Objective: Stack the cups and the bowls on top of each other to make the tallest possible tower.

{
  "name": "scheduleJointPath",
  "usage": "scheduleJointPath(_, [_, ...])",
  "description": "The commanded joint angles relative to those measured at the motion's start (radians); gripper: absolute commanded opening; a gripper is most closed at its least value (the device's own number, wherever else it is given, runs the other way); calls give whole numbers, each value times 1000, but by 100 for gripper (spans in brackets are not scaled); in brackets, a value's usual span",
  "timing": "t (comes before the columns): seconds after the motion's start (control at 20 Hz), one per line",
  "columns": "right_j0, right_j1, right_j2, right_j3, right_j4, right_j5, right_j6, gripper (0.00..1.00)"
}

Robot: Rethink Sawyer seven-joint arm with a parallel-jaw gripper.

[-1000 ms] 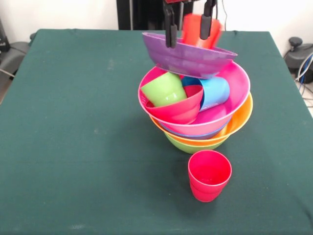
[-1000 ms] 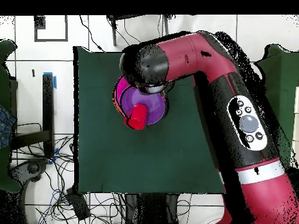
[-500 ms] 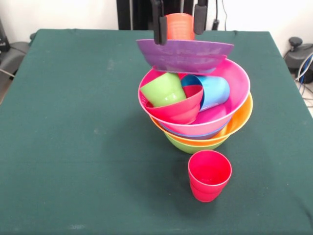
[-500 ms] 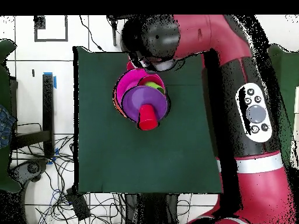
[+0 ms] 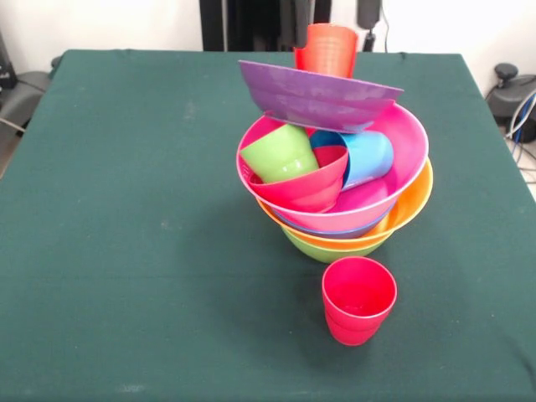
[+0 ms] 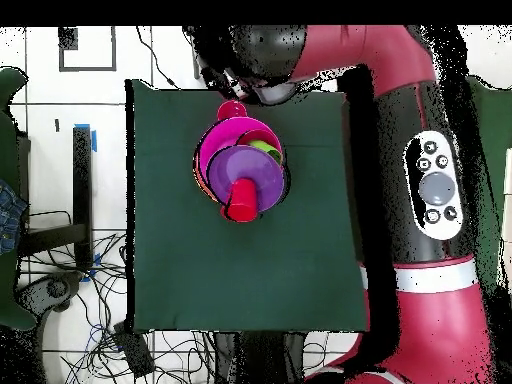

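Four nested bowls form the tower mid-table; in its pink bowl lie, from left, a green cup, small red bowl, blue cup. Purple bowl tilts above, carrying a red cup. Gripper hangs spread wide, empty. Another red cup stands in front

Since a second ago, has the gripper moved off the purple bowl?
Yes. The gripper has risen clear of the purple bowl, toward the picture's top edge; the bowl rests tilted on the tower.

Red arm, black joints, grey oval button panel.
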Motion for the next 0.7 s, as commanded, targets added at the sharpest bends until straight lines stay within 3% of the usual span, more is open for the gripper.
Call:
scheduleJointPath(0.05, [40,18,-38,76,4,32,-207,100])
scheduleJointPath(0.7, [57,128,-40,-44,14,2,-207,100])
